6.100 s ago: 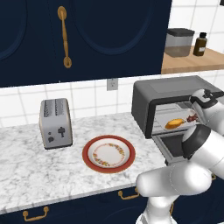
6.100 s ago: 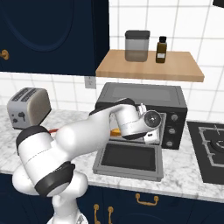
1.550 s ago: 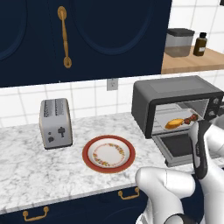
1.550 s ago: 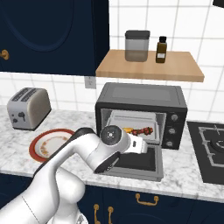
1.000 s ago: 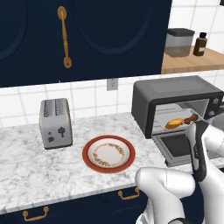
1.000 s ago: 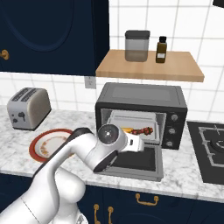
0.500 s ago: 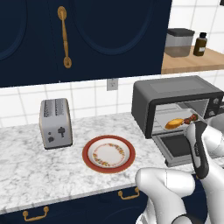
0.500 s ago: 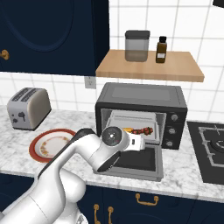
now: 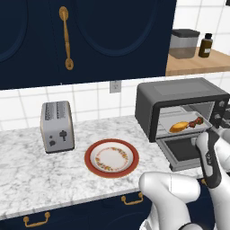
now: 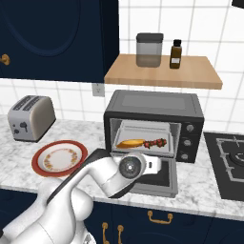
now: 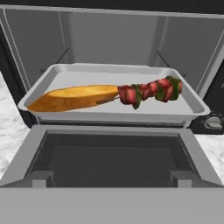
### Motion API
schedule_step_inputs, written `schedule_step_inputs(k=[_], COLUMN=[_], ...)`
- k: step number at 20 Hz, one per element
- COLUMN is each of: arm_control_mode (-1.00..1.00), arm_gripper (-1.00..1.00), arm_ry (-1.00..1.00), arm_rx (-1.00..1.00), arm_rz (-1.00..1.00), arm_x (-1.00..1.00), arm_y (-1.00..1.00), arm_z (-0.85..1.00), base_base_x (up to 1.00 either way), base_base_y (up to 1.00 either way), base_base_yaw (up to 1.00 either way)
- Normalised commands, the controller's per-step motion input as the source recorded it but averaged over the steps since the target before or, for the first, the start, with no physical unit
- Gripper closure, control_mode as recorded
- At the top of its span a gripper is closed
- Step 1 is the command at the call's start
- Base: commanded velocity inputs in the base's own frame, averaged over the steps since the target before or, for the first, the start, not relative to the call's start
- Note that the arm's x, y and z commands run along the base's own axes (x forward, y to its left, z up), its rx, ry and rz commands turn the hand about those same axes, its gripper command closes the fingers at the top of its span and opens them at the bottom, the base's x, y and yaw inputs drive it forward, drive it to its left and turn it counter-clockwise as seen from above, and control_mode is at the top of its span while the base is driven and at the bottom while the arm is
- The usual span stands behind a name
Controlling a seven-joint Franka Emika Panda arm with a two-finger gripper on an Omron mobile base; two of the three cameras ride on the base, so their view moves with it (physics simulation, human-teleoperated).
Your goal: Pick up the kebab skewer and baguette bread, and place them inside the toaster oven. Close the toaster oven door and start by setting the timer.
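The toaster oven (image 9: 179,92) (image 10: 152,102) stands on the counter with its door (image 9: 182,152) (image 10: 159,180) (image 11: 109,162) dropped flat open. On the grey tray (image 11: 113,116) inside lie the golden baguette bread (image 9: 179,126) (image 10: 129,142) (image 11: 74,97) and, touching its right end, the kebab skewer (image 9: 196,122) (image 10: 155,142) (image 11: 151,91). My gripper (image 10: 153,164) hovers over the front edge of the open door, facing into the oven. It is open, with nothing between its fingers.
A red-rimmed plate (image 9: 111,158) (image 10: 59,158) lies left of the oven, and a silver toaster (image 9: 56,126) (image 10: 31,117) stands further left. The oven's knobs (image 10: 189,138) are on its right front. A wooden shelf (image 10: 162,71) hangs above and a stove (image 10: 233,162) lies to the right.
Several seconds ago my hand reached into the oven mouth; it has since drawn back over the open door. Over the last second it moved further back. Bread and skewer stay on the tray.
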Motion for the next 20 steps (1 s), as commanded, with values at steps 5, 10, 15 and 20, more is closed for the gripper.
schedule_step_inputs(k=[5,10,15,20], arm_control_mode=[-1.0,-1.0,-1.0,-1.0], arm_gripper=[-1.0,-1.0,-1.0,-1.0], arm_ry=[-0.04,-0.04,-0.01,0.0], arm_rx=[0.0,0.01,0.02,0.03], arm_rz=[0.0,0.0,0.0,0.0], arm_x=[0.01,0.04,0.19,0.26], arm_y=[0.0,-0.04,-0.05,-0.07], arm_z=[-0.04,0.0,0.0,0.0], base_base_x=[0.0,0.0,0.0,0.0], base_base_y=[0.0,0.0,0.0,0.0], base_base_yaw=[0.0,0.0,0.0,0.0])
